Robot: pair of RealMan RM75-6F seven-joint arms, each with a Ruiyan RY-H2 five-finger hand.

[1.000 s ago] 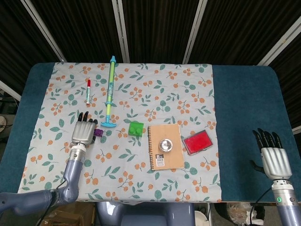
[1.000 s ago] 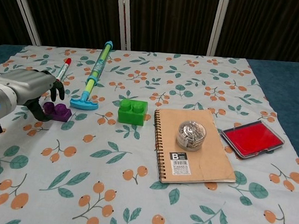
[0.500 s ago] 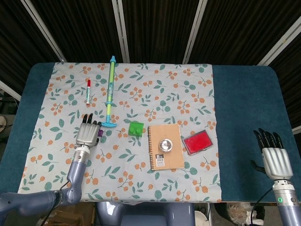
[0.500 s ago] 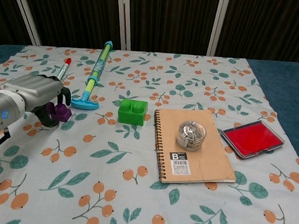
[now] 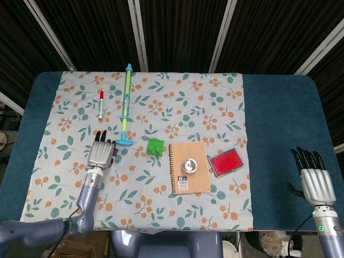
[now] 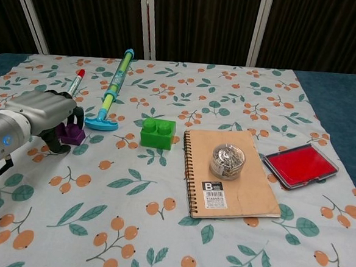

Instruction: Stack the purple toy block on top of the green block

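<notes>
Your left hand (image 6: 35,115) shifted right onto the purple block (image 6: 73,133), fingers curled around it, left of the green block (image 6: 157,132). Right hand (image 5: 315,181) idle, fingers spread.

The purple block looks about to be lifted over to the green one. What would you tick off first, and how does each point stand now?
1. Left hand around the purple block: fingers curl over it; firm grip, cannot tell.
2. Purple block off the cloth: not ok, it seems to sit on it.
3. Green block upright, studs up, top bare: ok.
4. Path between the blocks: ok, only the blue toy's handle lies near.
5. Right hand far from the work: ok.
</notes>
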